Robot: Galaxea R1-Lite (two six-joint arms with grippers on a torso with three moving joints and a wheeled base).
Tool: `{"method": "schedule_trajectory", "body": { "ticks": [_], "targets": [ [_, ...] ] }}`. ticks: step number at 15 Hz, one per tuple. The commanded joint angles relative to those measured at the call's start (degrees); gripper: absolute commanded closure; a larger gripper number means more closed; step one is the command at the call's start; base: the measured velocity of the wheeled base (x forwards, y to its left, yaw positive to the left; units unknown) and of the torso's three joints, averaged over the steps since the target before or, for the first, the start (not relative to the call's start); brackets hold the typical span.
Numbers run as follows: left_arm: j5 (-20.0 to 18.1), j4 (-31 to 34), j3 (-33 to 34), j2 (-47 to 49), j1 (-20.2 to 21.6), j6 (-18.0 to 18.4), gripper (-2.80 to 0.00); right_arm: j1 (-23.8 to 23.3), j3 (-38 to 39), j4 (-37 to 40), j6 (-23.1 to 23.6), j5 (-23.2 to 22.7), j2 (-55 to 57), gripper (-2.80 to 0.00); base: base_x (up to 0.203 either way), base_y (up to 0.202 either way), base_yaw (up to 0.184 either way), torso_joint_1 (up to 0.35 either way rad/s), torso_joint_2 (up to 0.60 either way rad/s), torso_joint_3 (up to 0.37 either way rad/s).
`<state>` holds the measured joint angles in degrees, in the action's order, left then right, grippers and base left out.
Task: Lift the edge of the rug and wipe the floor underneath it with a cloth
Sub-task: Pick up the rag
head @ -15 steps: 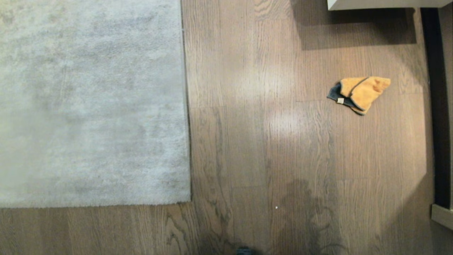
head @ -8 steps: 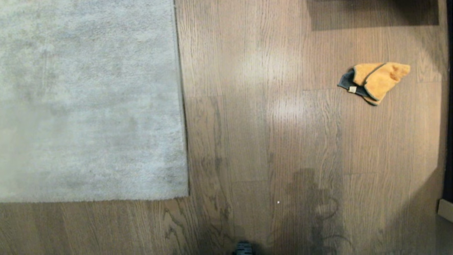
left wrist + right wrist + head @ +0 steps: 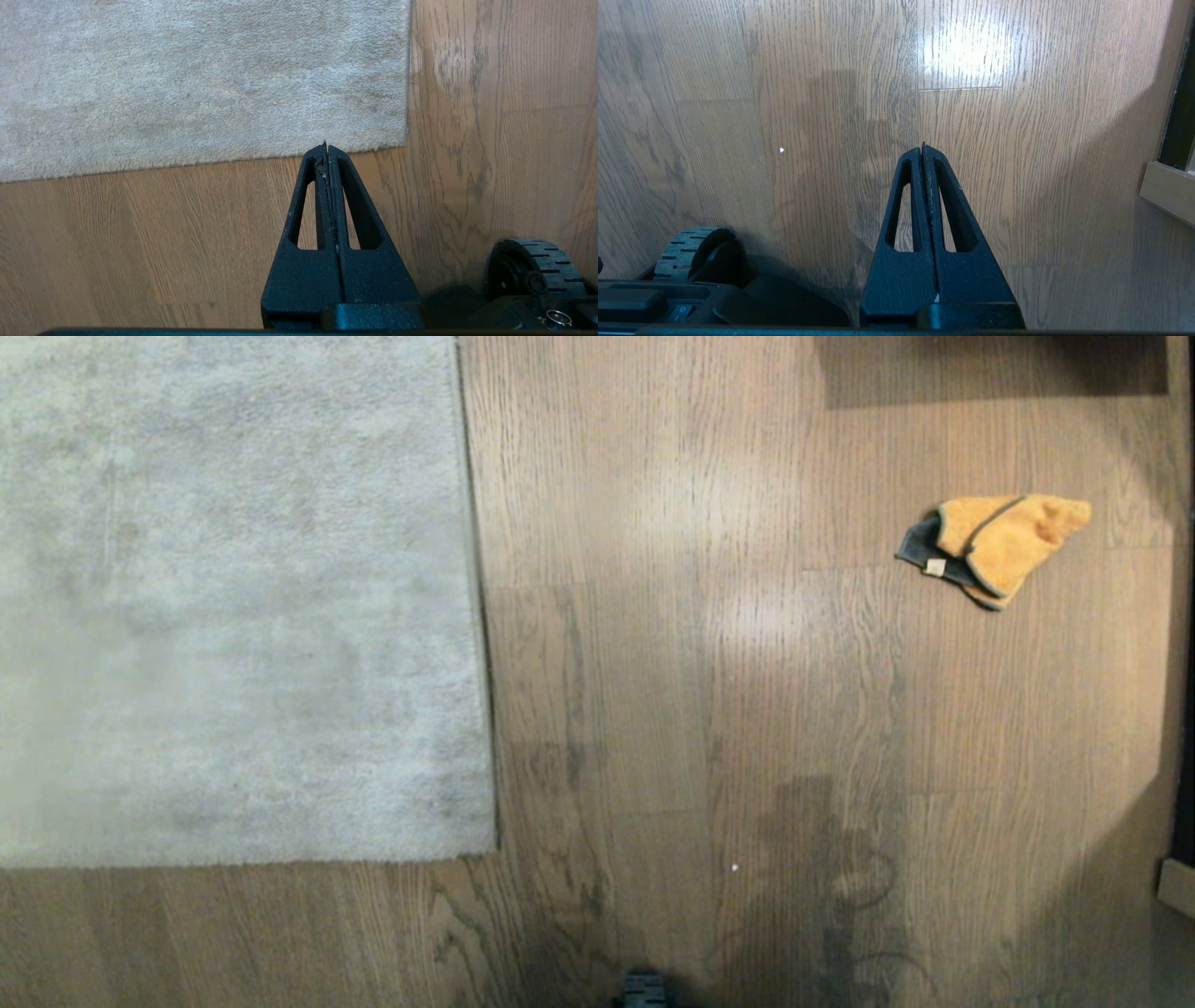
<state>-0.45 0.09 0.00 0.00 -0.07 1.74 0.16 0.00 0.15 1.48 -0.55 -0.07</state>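
Cloth (image 3: 994, 549) lies well apart from both tools.

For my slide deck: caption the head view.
Grey rug lying flat on the wood floor, with an orange cloth lying apart on bare planks.
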Motion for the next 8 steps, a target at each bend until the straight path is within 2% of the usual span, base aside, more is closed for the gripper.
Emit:
{"method": "schedule_trajectory", "body": {
  "ticks": [1,8],
  "targets": [
    [0.01,0.00,0.00,0.00,-0.01,0.10,0.00,0.02,0.00,0.02,0.01,-0.07,0.07,0.00,0.000,0.000,0.000,0.000,0.00,0.000],
    [0.01,0.00,0.00,0.00,-0.01,0.01,0.00,0.02,0.00,0.02,0.01,0.02,0.07,0.00,0.000,0.000,0.000,0.000,0.00,0.000]
  ]
}}
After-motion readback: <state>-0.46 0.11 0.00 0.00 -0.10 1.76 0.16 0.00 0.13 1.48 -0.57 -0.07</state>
